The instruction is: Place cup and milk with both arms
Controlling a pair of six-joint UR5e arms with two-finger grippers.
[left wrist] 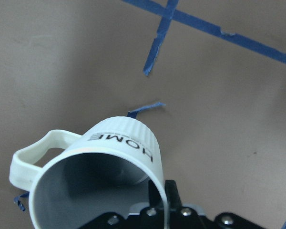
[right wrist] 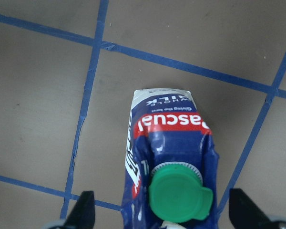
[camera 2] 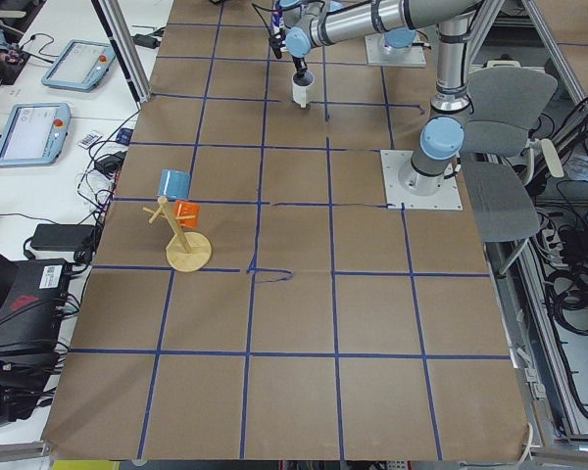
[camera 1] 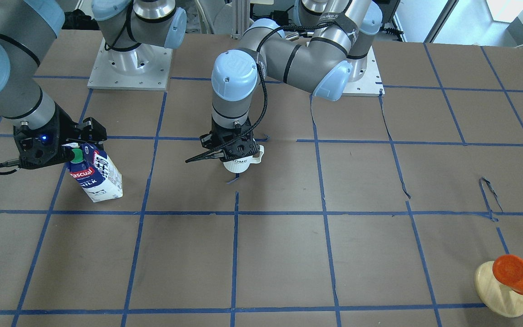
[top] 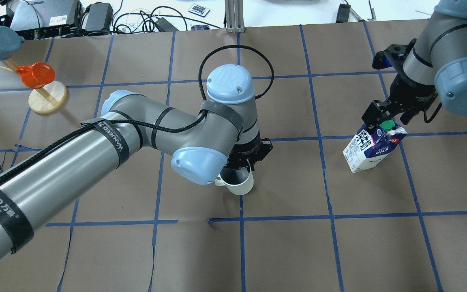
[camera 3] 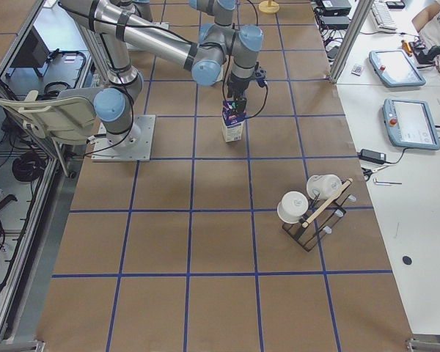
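Left arm (top: 95,154) reaches mid-table, wrist pointing down, its gripper (camera 1: 238,152) clamped on the cup (left wrist: 119,143) rim. Right gripper (right wrist: 163,212) points down, its 2 fingers (right wrist: 83,212) spread wide.

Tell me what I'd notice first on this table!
The left gripper pinches the rim of a white HOME mug mid-table, and the open right gripper straddles the top of a blue Pascual milk carton. An orange cup hangs on a wooden stand off to the side.

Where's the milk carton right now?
In the overhead view the milk carton stands on the right of the table, its top between the open jaws of the right gripper, right of the cup.
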